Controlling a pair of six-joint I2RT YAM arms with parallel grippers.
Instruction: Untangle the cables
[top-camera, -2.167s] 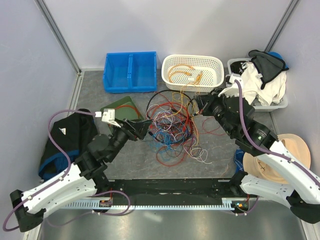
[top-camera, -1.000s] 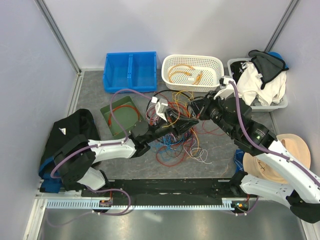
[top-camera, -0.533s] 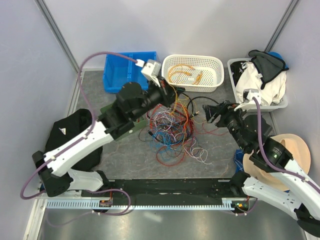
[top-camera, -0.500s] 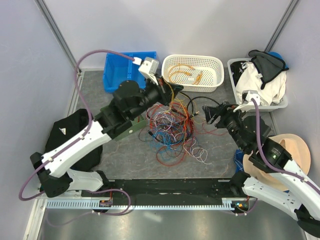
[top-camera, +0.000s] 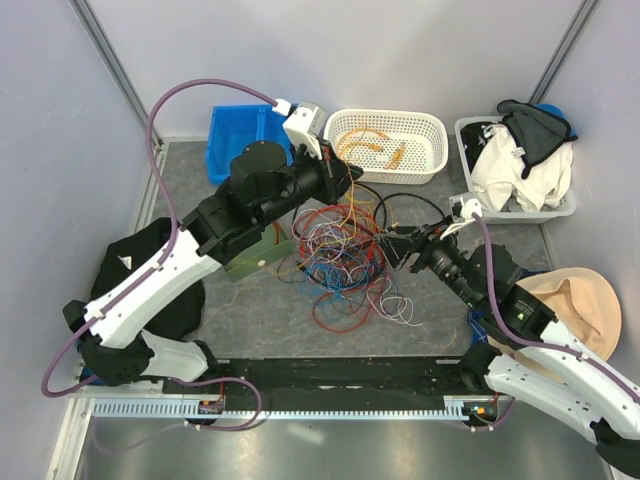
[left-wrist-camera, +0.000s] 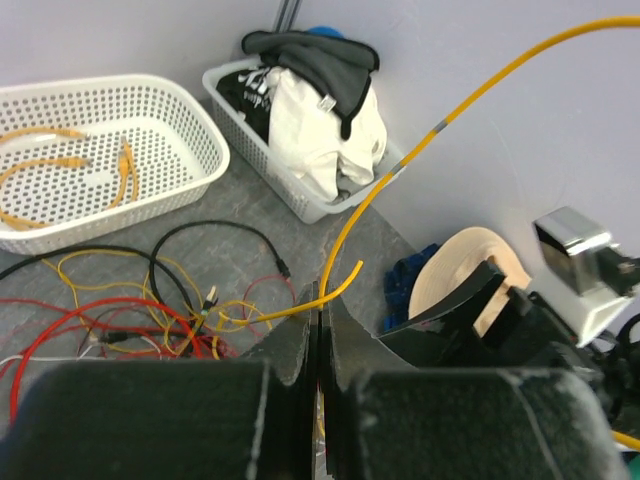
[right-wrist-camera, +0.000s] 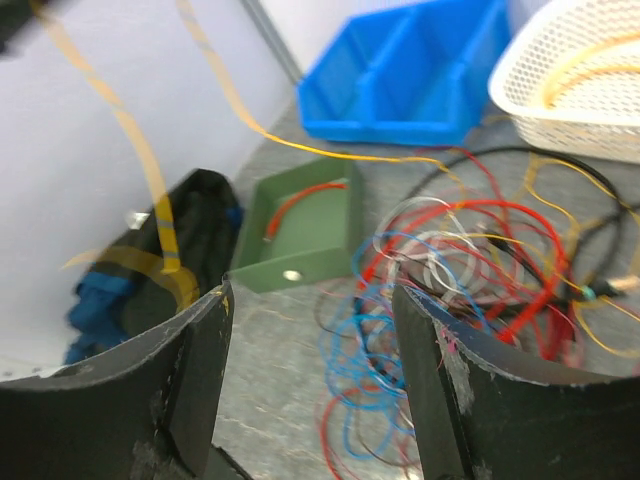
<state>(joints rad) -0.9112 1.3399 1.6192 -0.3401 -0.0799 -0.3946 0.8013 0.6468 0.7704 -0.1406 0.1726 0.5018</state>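
The cables (top-camera: 338, 255) lie in a loose tangle of red, blue, white, yellow and black wires at mid-table. My left gripper (top-camera: 347, 178) is raised over the tangle's far edge. In the left wrist view it (left-wrist-camera: 322, 300) is shut on a yellow cable (left-wrist-camera: 400, 165) that rises toward the upper right, its short end sticking out beside the jaws. My right gripper (top-camera: 400, 250) sits at the tangle's right side. Its jaws (right-wrist-camera: 310, 330) are open with nothing between them, and the cables (right-wrist-camera: 450, 260) lie just ahead. A blurred yellow cable (right-wrist-camera: 160, 200) crosses its left side.
A white basket (top-camera: 432, 150) holding orange cables stands at the back. A blue bin (top-camera: 222, 150) and a green tray (top-camera: 255, 262) are on the left, partly behind my left arm. A clothes basket (top-camera: 520, 170), a hat (top-camera: 575, 310) and a black bag (top-camera: 125, 270) flank the table.
The left gripper rose from the middle of the tangle toward the back, pulling the yellow cable up. The right gripper opened, let go and drew back toward the near side.
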